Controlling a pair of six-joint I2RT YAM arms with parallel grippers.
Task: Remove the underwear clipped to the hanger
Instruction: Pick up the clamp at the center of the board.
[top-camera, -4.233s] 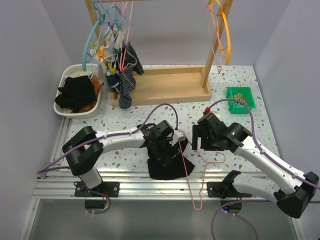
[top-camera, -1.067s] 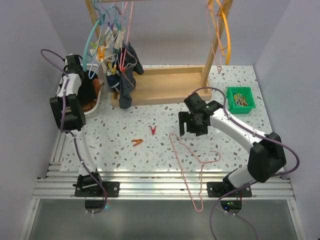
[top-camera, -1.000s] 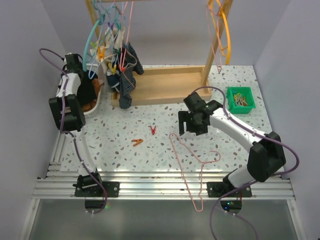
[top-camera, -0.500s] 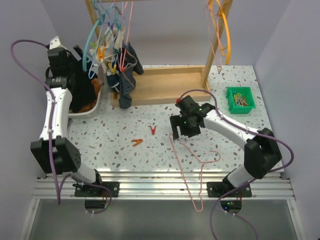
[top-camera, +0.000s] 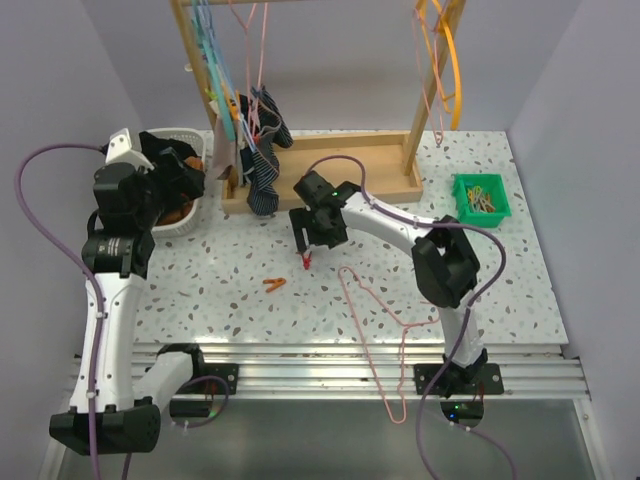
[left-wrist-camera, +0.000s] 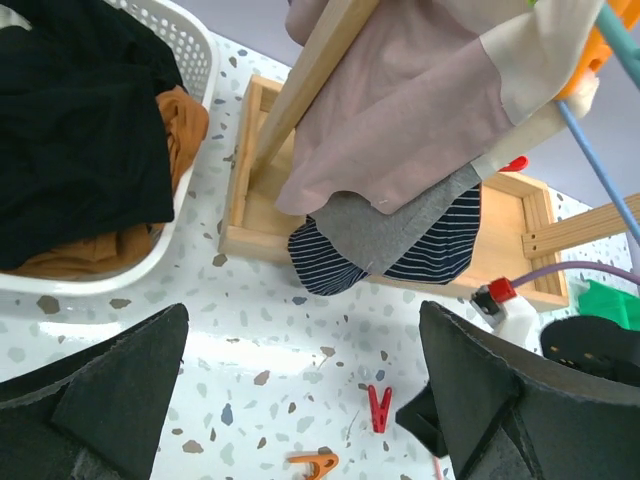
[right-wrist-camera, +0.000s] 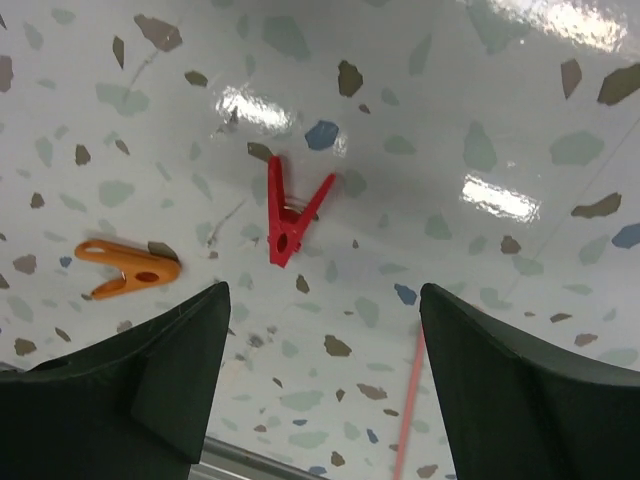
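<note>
Black underwear (left-wrist-camera: 70, 150) lies piled in the white basket (left-wrist-camera: 195, 60) over orange-brown cloth; in the top view (top-camera: 160, 152) my left arm partly hides it. My left gripper (top-camera: 172, 182) hovers open and empty by the basket's right side, and its open jaws frame the table in the left wrist view (left-wrist-camera: 305, 330). A bare pink hanger (top-camera: 385, 310) lies on the table. My right gripper (top-camera: 316, 236) is open and empty, low over a red clip (right-wrist-camera: 290, 215). Its open jaws show in the right wrist view (right-wrist-camera: 325, 300).
Dark blue striped garments (top-camera: 262, 165) and pinkish cloth (left-wrist-camera: 400, 120) hang from hangers (top-camera: 215, 70) on the wooden rack (top-camera: 340, 165). An orange clip (top-camera: 273, 284) lies left of the red clip (top-camera: 305, 262). Orange hangers (top-camera: 447, 60) hang at right. A green tray (top-camera: 480, 195) holds clips.
My left gripper has come off the basket and moved nearer and to the right. My right gripper has moved left and further back, over the red clip. The hanging garments have shifted.
</note>
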